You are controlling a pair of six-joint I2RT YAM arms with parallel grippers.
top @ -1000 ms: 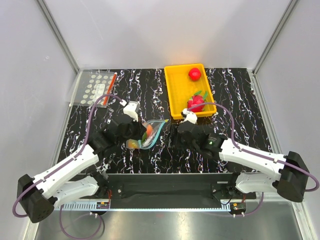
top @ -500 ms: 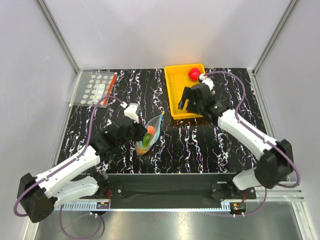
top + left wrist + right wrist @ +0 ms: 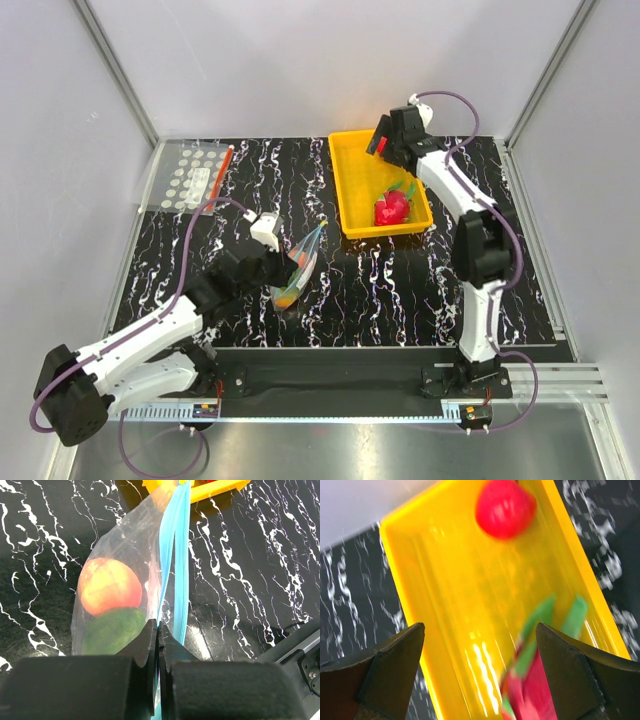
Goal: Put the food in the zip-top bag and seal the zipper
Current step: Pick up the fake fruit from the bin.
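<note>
Roughly midway: two fruits bagged, red apple (image 3: 505, 507) not yet, zipper (image 3: 175, 555) seemingly unsealed.
Container one, zip-top bag (image 3: 135, 545), middle of worktop (image 3: 420, 280) toward near edge: peach-orange fruit (image 3: 111, 586), orange-and-green fruit (image 3: 112, 630) inside; left fingers (image 3: 143, 645) clamped on mouth strip.
Container two, yellow tray (image 3: 350, 190), far-right corner area: red apple, red green-leaved piece (image 3: 392, 207); right fingers (image 3: 395, 655) apart, empty, over tray.

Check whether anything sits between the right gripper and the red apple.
Nothing visible does. The open right gripper hangs over the yellow tray, the red apple lies bare ahead of it, and the red-and-green toy sits apart.
</note>
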